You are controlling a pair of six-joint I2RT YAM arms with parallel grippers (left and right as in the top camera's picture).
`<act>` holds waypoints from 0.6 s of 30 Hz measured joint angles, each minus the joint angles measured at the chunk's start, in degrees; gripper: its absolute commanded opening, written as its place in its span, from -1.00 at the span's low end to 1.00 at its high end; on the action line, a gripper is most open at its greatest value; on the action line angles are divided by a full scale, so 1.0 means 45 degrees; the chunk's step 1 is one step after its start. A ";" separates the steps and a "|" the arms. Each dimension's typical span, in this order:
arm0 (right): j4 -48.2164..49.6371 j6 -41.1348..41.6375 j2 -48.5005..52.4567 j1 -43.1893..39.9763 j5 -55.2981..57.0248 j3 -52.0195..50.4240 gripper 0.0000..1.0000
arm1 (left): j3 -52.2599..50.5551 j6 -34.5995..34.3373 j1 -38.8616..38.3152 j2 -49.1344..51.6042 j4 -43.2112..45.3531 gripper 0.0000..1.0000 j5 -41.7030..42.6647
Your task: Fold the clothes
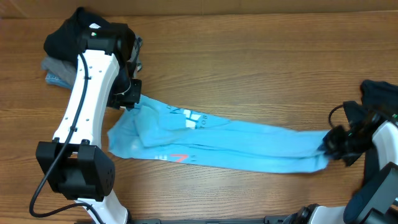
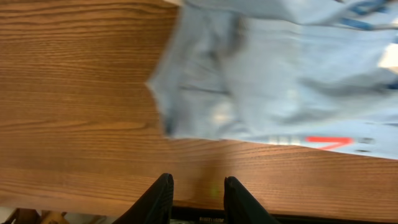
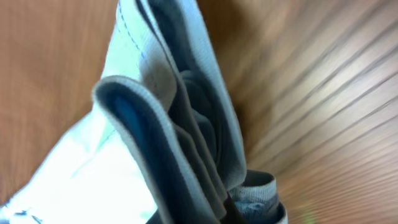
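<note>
Light blue T-shirt (image 1: 236,140) lies stretched across frame centre on wooden table (image 1: 249,62). Right gripper (image 1: 328,144) clamps its bunched right end. Left gripper (image 2: 198,180) slightly parted, empty, at shirt's left end.

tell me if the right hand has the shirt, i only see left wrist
Observer: Yes, the right hand is shut on the shirt's bunched end.
Operator: how does the shirt lie
Observer: In a long narrow band across the table, from near your left hand to the right one.
Operator: other clothes around
Observer: A dark garment lies at the table's far left.
</note>
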 measured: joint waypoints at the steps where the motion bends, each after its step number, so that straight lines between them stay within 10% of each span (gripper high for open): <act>1: -0.0233 0.0000 -0.0005 0.0000 0.0170 0.0568 -0.92 | 0.0068 0.0000 0.0044 -0.0005 -0.0024 -0.40 0.0000; 15: -0.0908 0.0253 -0.0423 0.4197 0.2608 0.1481 -0.90 | 0.1481 0.0000 0.0199 -0.0903 0.0000 -0.28 0.0117; 18: -0.0578 0.0544 -0.0423 0.5037 0.3152 0.0816 -0.62 | 0.1486 0.0000 0.0199 -0.0903 0.0019 -0.26 0.0194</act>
